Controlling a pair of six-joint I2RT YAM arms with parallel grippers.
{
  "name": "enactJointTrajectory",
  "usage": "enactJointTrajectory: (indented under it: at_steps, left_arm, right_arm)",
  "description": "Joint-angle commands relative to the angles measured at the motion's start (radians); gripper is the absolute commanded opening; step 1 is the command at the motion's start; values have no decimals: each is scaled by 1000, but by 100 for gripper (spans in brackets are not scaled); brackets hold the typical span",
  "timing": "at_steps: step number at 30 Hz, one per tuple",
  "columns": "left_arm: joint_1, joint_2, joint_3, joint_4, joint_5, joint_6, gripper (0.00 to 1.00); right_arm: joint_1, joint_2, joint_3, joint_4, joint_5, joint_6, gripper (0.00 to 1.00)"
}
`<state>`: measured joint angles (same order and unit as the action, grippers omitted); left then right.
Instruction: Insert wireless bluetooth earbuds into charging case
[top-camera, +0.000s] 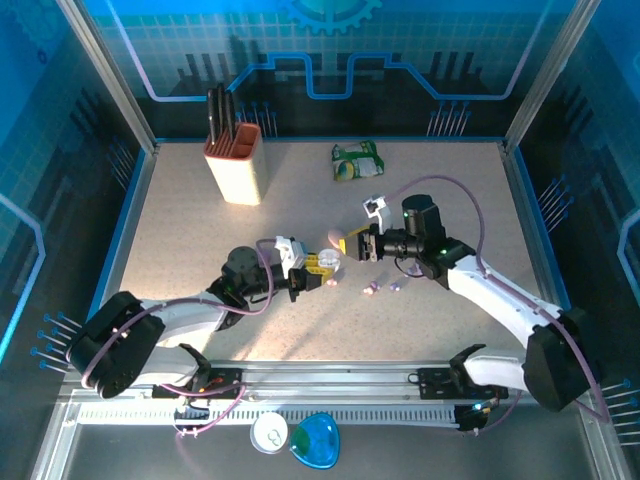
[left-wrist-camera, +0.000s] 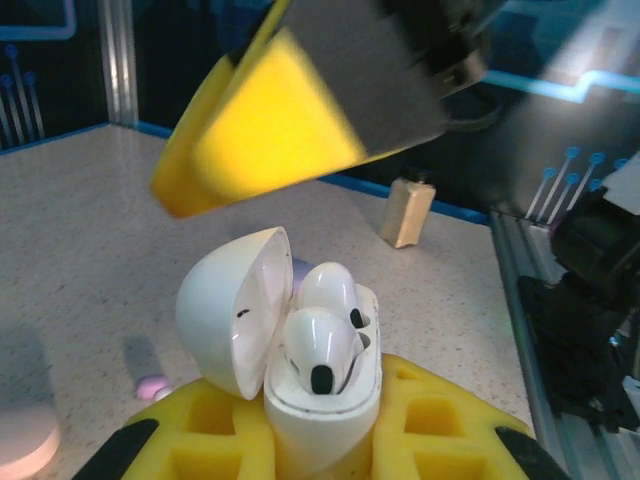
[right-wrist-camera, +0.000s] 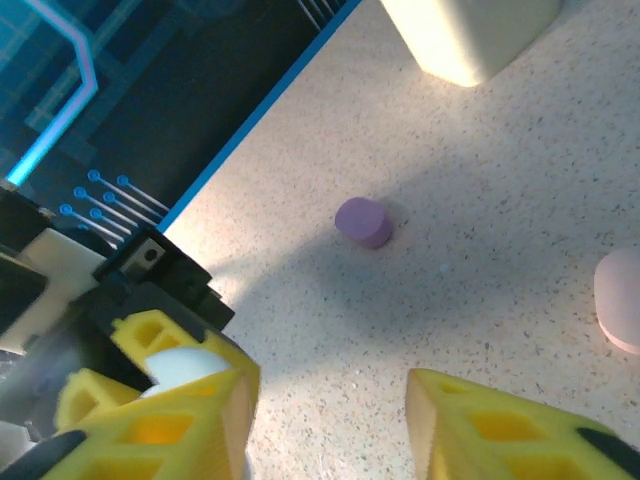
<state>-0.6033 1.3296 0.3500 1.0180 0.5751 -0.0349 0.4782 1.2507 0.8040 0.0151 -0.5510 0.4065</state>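
An open white charging case (left-wrist-camera: 320, 420) stands upright with my left gripper (left-wrist-camera: 322, 440) shut on its lower half, yellow fingers (left-wrist-camera: 200, 425) on both sides. Its lid (left-wrist-camera: 232, 312) is tipped back to the left. Two white earbuds (left-wrist-camera: 322, 348) sit side by side in its wells. My right gripper (right-wrist-camera: 330, 420) hovers just above and beside the case, open, with bare table between its yellow fingers (right-wrist-camera: 500, 425). One of those fingers (left-wrist-camera: 280, 130) hangs over the case in the left wrist view. From above, the two grippers (top-camera: 318, 266) (top-camera: 353, 246) meet at mid-table.
A lilac earbud (right-wrist-camera: 362, 222) and a pale pink one (left-wrist-camera: 150, 385) lie loose on the table, with two small ones (top-camera: 370, 290) right of the grippers. A pink case (top-camera: 335, 238) lies close behind. A beige knife block (top-camera: 235, 165) and a green packet (top-camera: 357, 160) stand at the back.
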Motion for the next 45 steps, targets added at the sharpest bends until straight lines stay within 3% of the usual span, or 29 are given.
enactJointTrajectory:
  at_steps: [1,9,20,26,32,41,45]
  left_arm:
    - [0,28,-9,180,105,-47,0]
    - [0,69,-17,278,121,-107,0]
    - [1,28,-9,168,85,-60,0]
    - [2,-7,9,109,107,-79,1]
    - [1,-37,33,31,161,-113,1]
    - [1,-44,39,41,150,-156,0]
    - [2,-41,48,44,158,-159,0]
  right_arm:
    - [2,30,41,-26,-41,-8,38]
    - [0,88,36,17,-184,-50,38]
    - [0,14,-10,127,-305,-41,41]
    - [-1,-34,-49,152,-227,-71,61]
    - [31,-66,-95,179,-333,-243,67]
    - [51,-40,-110,162,-355,-304,63]
    - [51,-37,-112,155,-335,-306,46]
